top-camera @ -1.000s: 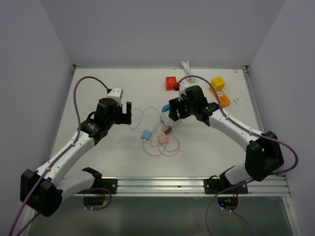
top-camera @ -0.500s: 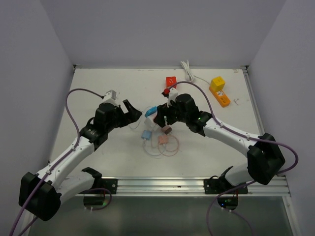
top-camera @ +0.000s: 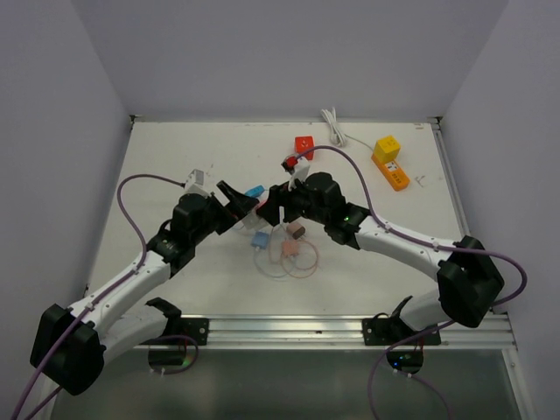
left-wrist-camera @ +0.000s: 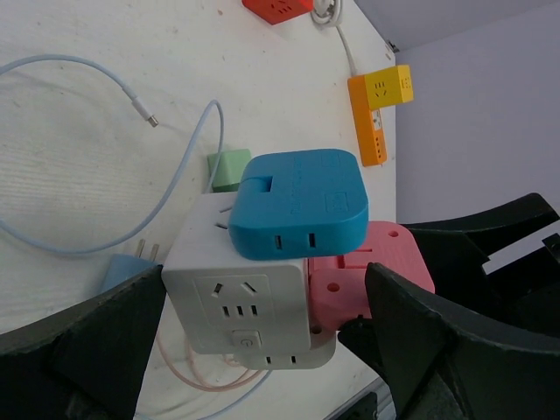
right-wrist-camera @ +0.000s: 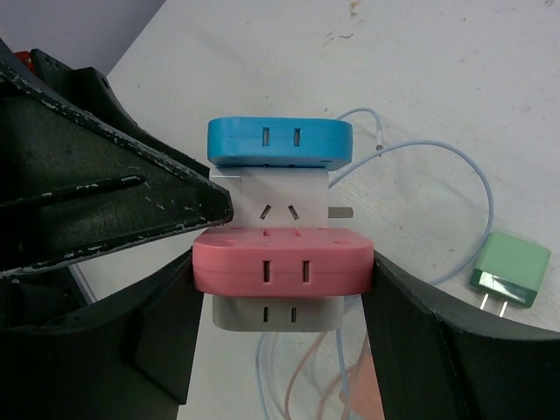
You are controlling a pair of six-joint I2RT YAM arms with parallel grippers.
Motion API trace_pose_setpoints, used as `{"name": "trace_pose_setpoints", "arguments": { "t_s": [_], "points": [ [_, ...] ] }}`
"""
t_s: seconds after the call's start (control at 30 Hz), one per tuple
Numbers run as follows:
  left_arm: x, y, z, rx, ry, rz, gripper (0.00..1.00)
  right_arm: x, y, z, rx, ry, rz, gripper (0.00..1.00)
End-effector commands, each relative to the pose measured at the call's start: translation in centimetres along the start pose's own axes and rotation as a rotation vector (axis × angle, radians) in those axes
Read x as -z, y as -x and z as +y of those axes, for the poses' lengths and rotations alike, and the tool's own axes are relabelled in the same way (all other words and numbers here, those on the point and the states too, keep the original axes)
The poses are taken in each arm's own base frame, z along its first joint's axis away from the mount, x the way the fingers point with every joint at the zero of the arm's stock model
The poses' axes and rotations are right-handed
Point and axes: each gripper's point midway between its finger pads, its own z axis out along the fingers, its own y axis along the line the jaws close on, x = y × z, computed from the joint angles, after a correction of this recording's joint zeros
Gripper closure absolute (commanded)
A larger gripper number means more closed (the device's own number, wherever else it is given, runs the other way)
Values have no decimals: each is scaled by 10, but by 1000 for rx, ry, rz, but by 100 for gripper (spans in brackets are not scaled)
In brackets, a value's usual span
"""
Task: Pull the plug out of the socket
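Little give seemed likely in the slick blue plug (left-wrist-camera: 302,206) on the white socket (left-wrist-camera: 232,302), best pinched sideways; right gripper (right-wrist-camera: 284,280) clamped the pink plug (right-wrist-camera: 280,262), left gripper (left-wrist-camera: 262,341) gaped.

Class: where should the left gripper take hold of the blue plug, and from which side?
Pinch the blue plug across its opposite side edges, approaching level from the left. It is a flat slab overhanging the white socket cube, so those edges stand free; the right gripper holds the pink plug below.

The plug (left-wrist-camera: 302,206) sits on the socket cube (left-wrist-camera: 232,297), above loose cables (left-wrist-camera: 96,210) on the table (left-wrist-camera: 87,131).
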Motion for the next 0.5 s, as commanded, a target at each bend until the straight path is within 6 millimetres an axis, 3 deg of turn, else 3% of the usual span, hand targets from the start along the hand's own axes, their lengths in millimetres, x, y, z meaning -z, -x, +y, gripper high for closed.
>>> {"name": "trace_pose_setpoints", "arguments": {
  "t_s": [0.0, 0.47],
  "points": [
    [-1, 11, -16, 39, -65, -56, 3, -3, 45, 18, -24, 46, -162, 100],
    [-7, 14, 9, 67, 15, -114, 8, -5, 48, 26, -51, 73, -177, 100]
  ]
}}
